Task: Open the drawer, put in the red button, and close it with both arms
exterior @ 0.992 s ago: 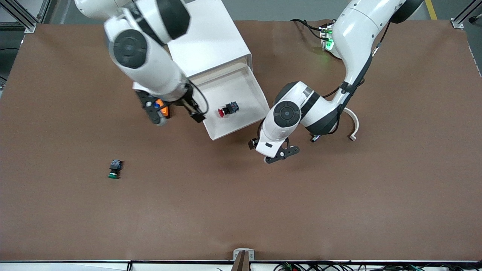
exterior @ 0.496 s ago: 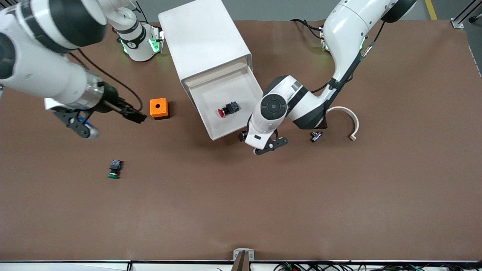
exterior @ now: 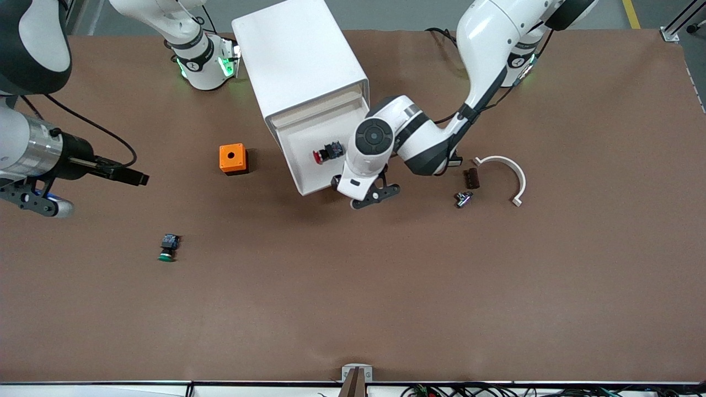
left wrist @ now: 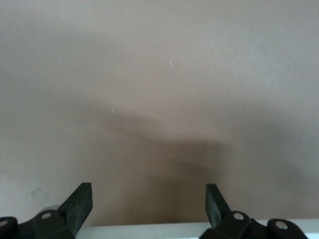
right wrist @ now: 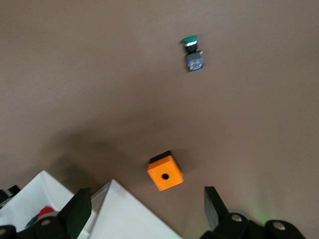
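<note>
The red button (exterior: pixel 326 153) lies on its side in the half-open drawer (exterior: pixel 302 165) of the white cabinet (exterior: pixel 298 60). My left gripper (exterior: pixel 369 197) is open and empty, right at the drawer's front panel at the corner toward the left arm's end. In the left wrist view the open gripper (left wrist: pixel 148 206) has the white panel edge (left wrist: pixel 149 230) between its fingers. My right gripper (exterior: pixel 37 202) is open and empty, over the table at the right arm's end. The right wrist view shows this gripper (right wrist: pixel 144 209), the cabinet (right wrist: pixel 124 216) and the red button (right wrist: pixel 46 211).
An orange cube (exterior: pixel 232 158) with a hole sits beside the drawer toward the right arm's end. A green-capped button (exterior: pixel 167 248) lies nearer the front camera. A white curved piece (exterior: pixel 512 164), a dark block (exterior: pixel 471 177) and a small metal part (exterior: pixel 462 198) lie toward the left arm's end.
The left gripper has moved against the drawer's front and the drawer has slid partway in. The right arm has swung away from the drawer to the right arm's end of the table.
</note>
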### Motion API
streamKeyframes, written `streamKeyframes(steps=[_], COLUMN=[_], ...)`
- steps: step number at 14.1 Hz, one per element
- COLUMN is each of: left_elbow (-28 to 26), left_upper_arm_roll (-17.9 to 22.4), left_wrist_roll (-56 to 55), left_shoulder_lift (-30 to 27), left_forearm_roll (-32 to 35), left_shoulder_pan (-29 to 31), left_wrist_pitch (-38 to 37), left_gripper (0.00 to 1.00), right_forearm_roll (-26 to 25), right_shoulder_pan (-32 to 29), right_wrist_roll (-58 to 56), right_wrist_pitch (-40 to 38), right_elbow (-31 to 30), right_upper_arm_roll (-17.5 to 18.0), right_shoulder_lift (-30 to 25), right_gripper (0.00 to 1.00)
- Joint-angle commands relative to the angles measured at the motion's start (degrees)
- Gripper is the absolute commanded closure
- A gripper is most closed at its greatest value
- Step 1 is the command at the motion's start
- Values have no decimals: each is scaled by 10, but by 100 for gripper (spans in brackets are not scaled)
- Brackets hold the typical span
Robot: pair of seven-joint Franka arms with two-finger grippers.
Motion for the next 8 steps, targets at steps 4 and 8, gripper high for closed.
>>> streamKeyframes(steps=[4, 8], left_elbow=[-4, -6], left_upper_arm_roll=[0, 0], left_wrist_roll=[-49, -65], left_shoulder_lift=[-7, -3], left_forearm_roll=[-7, -7], left_shoulder_pan=[-55, -80], left_wrist_pitch=[0, 2], left_gripper=[0, 0], right_forearm_roll=[-45, -56], right_shoulder_pan=[-49, -88], right_wrist_roll=[-133, -199], right_wrist_pitch=[10, 33], right_elbow=[-10, -61], right_upper_arm_roll=[11, 11], right_shoulder_lift=[-14, -62], right_gripper=[0, 0])
